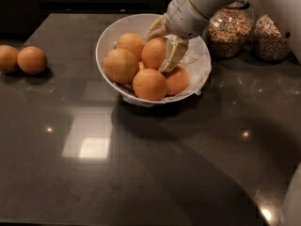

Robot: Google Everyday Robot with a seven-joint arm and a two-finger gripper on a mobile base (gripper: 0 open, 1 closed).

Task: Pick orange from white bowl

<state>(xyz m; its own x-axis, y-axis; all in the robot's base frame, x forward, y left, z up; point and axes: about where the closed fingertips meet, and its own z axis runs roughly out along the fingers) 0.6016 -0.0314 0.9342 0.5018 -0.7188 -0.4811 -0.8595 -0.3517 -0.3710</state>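
The white bowl (100, 44), lined with crinkled white paper, stands at the back middle of the dark counter and holds several oranges. My gripper (158, 52) reaches down into it from the upper right. Its two pale fingers (172, 54) sit on either side of the orange (151, 55) at the top of the pile, one at its upper left and one at its right, touching it. The orange rests among the others in the bowl. A paler orange (121, 65) lies to its left and two more (149, 84) in front of it.
Two loose oranges (31, 60) lie on the counter at the far left edge. Two glass jars of grain (229, 29) (270, 39) stand to the right of the bowl, under my arm. Part of my body (292, 199) shows at the bottom right.
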